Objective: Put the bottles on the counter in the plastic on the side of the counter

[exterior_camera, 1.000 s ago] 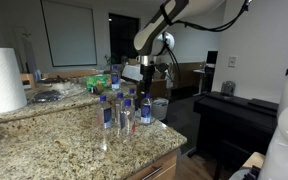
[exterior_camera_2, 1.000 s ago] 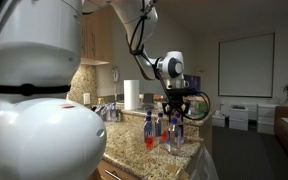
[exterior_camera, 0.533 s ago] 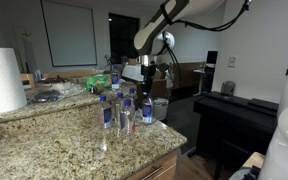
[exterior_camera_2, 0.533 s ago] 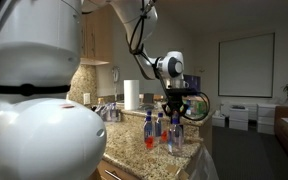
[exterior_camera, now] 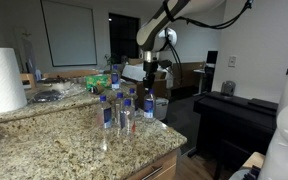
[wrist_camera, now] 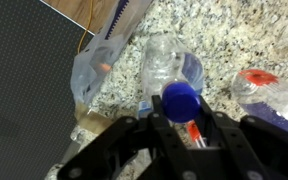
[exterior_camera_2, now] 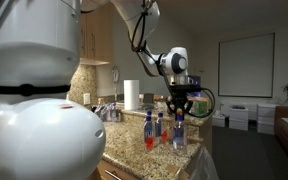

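The black two-fingered gripper (wrist_camera: 181, 113) is narrowed to a small gap and clamps a small clear plastic water bottle with a blue cap (wrist_camera: 170, 66). In the wrist view its two dark fingers (wrist_camera: 220, 128) sit tight against either side of the bottle's cap. The bottle's body runs away from the camera towards the speckled tan-and-brown granite counter (wrist_camera: 224, 30).

In both exterior views the gripper (exterior_camera: 149, 72) (exterior_camera_2: 181, 107) points straight down from the white arm, and the gripped bottle (exterior_camera: 149, 106) (exterior_camera_2: 180, 132) hangs upright directly beneath it. The bottle's base is down near the counter (exterior_camera: 64, 145) (exterior_camera_2: 134, 148). Whether it rests on the stone or is just clear of it cannot be told.

The other clear water bottles with blue labels (exterior_camera: 116, 108) stand upright in a loose cluster on the counter just beside the held one. In an exterior view two of them (exterior_camera_2: 149, 131) stand close by on the side nearer the arm's base. In the wrist view another clear bottle with a red-orange base (wrist_camera: 269, 92) lies near the gripper's right finger.

A crinkled translucent plastic bag (wrist_camera: 96, 68) sits at the counter's edge where the granite meets dark floor. It is near the gripped bottle but apart from it.

A big white paper-towel roll (exterior_camera: 2, 80) stands on the counter, well apart from the bottles.
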Controlling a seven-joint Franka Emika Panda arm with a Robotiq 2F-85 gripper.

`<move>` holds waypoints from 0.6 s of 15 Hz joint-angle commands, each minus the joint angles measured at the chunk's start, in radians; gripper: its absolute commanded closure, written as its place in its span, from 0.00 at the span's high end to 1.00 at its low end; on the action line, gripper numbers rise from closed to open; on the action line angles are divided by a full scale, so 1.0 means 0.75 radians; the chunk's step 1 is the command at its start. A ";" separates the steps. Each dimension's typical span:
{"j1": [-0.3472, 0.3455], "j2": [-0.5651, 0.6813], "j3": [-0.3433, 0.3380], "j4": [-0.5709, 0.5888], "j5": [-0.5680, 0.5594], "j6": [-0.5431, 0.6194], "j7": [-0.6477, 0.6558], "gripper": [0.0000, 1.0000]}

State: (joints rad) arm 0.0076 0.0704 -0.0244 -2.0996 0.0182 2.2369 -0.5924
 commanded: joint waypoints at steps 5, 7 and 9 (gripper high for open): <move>-0.170 0.122 -0.092 0.123 0.192 0.048 0.077 0.09; -0.227 0.180 -0.111 0.150 0.286 0.040 0.074 0.09; -0.287 0.247 -0.116 0.183 0.397 0.005 0.058 0.09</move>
State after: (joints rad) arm -0.1544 0.1821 -0.1132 -2.0102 0.2174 2.2583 -0.5597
